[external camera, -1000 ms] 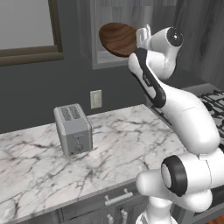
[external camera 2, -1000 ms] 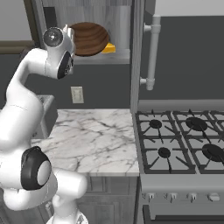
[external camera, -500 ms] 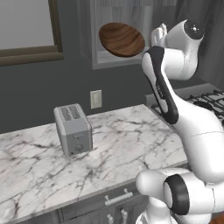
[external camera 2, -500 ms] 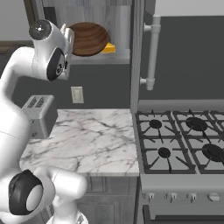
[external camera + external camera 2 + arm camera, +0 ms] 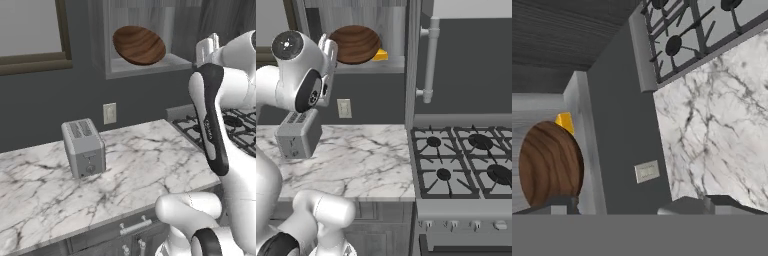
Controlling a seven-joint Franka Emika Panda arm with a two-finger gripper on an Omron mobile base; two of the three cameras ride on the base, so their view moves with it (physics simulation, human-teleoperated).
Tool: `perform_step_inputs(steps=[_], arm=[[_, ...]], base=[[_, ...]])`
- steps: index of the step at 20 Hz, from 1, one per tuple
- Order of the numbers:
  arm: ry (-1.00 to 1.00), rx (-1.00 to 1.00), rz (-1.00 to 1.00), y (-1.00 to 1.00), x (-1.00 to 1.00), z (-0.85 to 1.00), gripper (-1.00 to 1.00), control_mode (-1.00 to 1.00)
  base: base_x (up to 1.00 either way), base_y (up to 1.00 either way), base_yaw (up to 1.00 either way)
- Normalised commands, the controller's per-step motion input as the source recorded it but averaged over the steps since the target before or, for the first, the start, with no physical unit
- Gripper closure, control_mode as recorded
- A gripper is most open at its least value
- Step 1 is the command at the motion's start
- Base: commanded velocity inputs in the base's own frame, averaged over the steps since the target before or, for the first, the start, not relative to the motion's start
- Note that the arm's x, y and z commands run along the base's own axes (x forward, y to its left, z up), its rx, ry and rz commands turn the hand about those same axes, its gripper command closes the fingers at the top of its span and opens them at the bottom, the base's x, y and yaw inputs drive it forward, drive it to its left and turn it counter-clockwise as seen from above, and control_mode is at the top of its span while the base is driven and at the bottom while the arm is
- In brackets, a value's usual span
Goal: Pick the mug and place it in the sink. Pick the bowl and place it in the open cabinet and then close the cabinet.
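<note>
A: What sort of room is this?

B: A rendered kitchen. The bench (image 5: 150,165) is white marble with grey veins, set against a dark grey wall. A grey toaster (image 5: 83,148) stands on it near the wall, and a pale wall outlet (image 5: 109,113) sits above. To the right of the bench is a gas stove (image 5: 466,165) with black burners.

A: And the bowl?

B: The bowl (image 5: 139,45) rests tilted on the shelf of the cabinet (image 5: 145,67), which is open. From the right base view a small yellow thing (image 5: 381,54) shows just behind the bowl; the left base view hides it. That same view also shows the cabinet's door (image 5: 415,55) edge-on with its silver bar handle (image 5: 429,60).

A: Any writing?

B: Pale lettering runs along the arm's forearm in the left base view, too small to read.

A: The tool?

B: The tool (image 5: 330,47) hangs well away from the bowl, fingers spread wide, holding nothing. The hand view looks past it at bowl, outlet and stove.
</note>
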Motion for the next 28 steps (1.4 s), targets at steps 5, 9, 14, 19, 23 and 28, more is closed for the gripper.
perform_step_inputs(steps=[5,9,14,19,23,28], arm=[[-0.04,0.0,0.0,-0.3,-0.75,0.0,-1.0,-1.0],[0.0,0.0,-0.01,-0.28,-0.68,0.0,-1.0,-1.0],[0.0,0.01,-0.03,-0.3,-0.64,0.0,-1.0,-1.0],[0.0,0.02,-0.06,-0.41,-0.48,0.0,-1.0,-1.0],[0.0,0.01,-0.05,-0.41,-0.5,0.0,-1.0,-1.0],[0.0,0.01,-0.05,-0.35,-0.5,0.0,-1.0,-1.0]], base=[[0.0,0.0,0.0],[0.0,0.0,0.0],[0.0,0.0,0.0],[0.0,0.0,0.0],[0.0,0.0,0.0],[0.0,0.0,0.0]])
